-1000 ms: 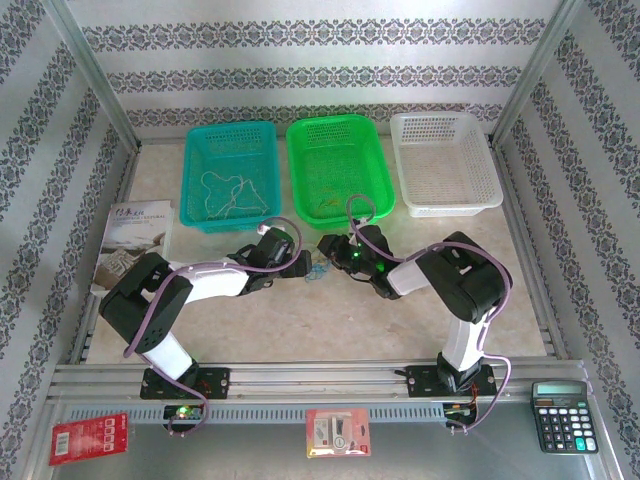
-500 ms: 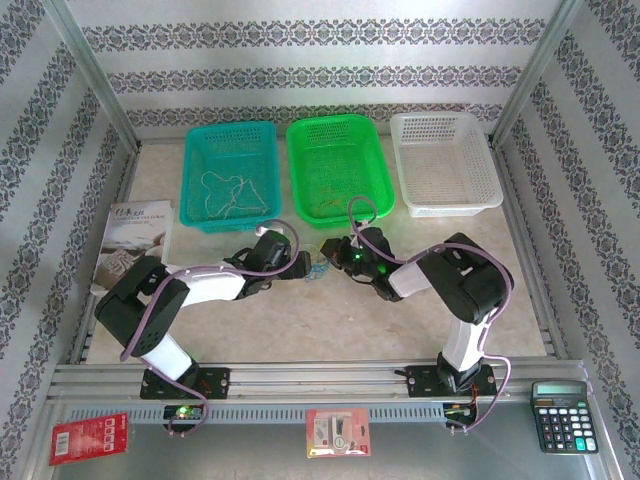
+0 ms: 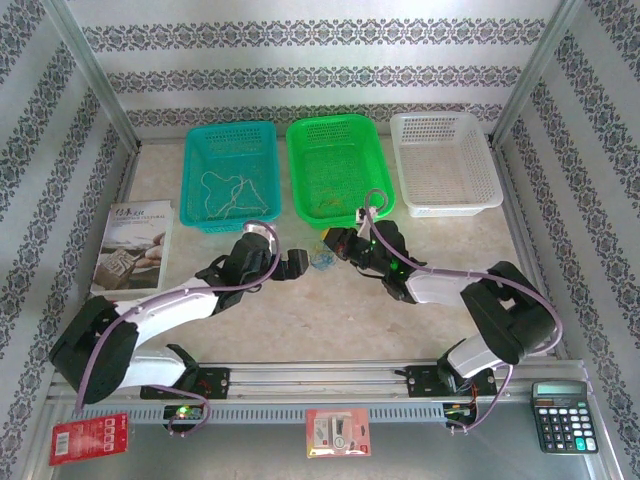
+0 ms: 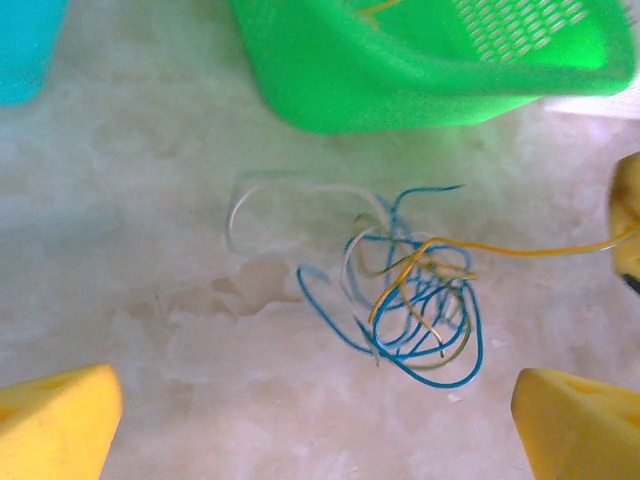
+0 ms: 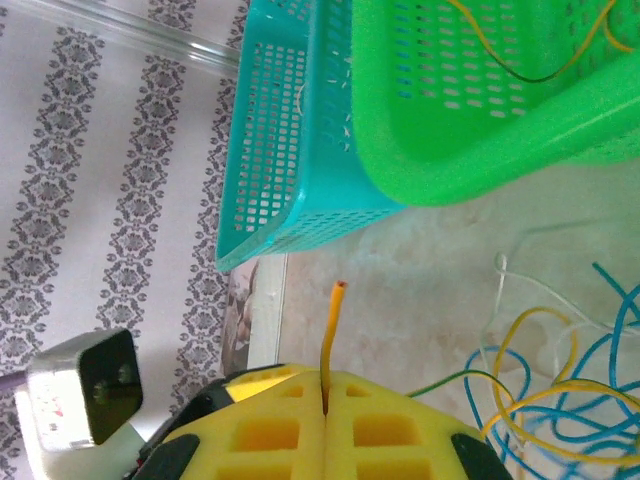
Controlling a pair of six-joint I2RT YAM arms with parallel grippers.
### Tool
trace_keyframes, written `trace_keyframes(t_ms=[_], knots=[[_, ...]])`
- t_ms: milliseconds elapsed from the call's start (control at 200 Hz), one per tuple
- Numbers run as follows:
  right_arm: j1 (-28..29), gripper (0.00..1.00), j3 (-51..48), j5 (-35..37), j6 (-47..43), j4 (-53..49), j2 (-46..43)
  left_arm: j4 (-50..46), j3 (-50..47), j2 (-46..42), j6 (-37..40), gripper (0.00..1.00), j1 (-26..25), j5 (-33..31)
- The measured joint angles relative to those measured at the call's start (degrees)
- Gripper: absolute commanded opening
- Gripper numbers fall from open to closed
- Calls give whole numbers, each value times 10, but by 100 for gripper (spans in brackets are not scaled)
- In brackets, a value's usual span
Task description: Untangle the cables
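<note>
A small tangle of blue, yellow and cream-white cables (image 4: 412, 300) lies on the table just in front of the green basket (image 4: 400, 70). My left gripper (image 4: 315, 430) hovers over it, open, its yellow fingers (image 4: 55, 420) wide apart and holding nothing. My right gripper (image 5: 325, 390) is shut on a yellow cable (image 5: 331, 330), whose short end sticks out past the pads. That yellow strand runs taut from the tangle to the right (image 4: 540, 250). From above, the tangle (image 3: 322, 262) sits between the left gripper (image 3: 303, 262) and the right gripper (image 3: 333, 240).
Three baskets stand at the back: teal (image 3: 230, 128) with a white cord (image 3: 228, 195), green (image 3: 335, 122) with a yellow cord (image 3: 325, 207), and white (image 3: 440, 118). A booklet (image 3: 135, 245) lies at the left. A calculator (image 3: 563, 415) and packets (image 3: 337, 432) sit on the near ledge.
The right gripper has shut on the yellow cable and moved back towards the green basket. Both arms have risen, and their elbows have swung out to the sides.
</note>
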Motion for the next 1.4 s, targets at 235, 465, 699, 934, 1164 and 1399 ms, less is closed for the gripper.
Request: trace_keyframes(t_ms=[235,465,699,934,1164,1399], knots=[[25,0,36,0,-51,-91,-68,43,-7,-18,35,100,0,18],[52,0,66,8,-88,-155,-108,73,-7,0,53,100,0,62],[86,0,96,23,-110,-198,-122,98,-5,35,58,92,0,80],[92,0,117,29,-116,-212,-136,141,-7,76,58,69,0,90],[92,0,152,31,-116,-226,-159,180,-36,106,47,57,0,94],[79,0,203,31,-118,-230,-171,199,-57,118,45,56,0,97]])
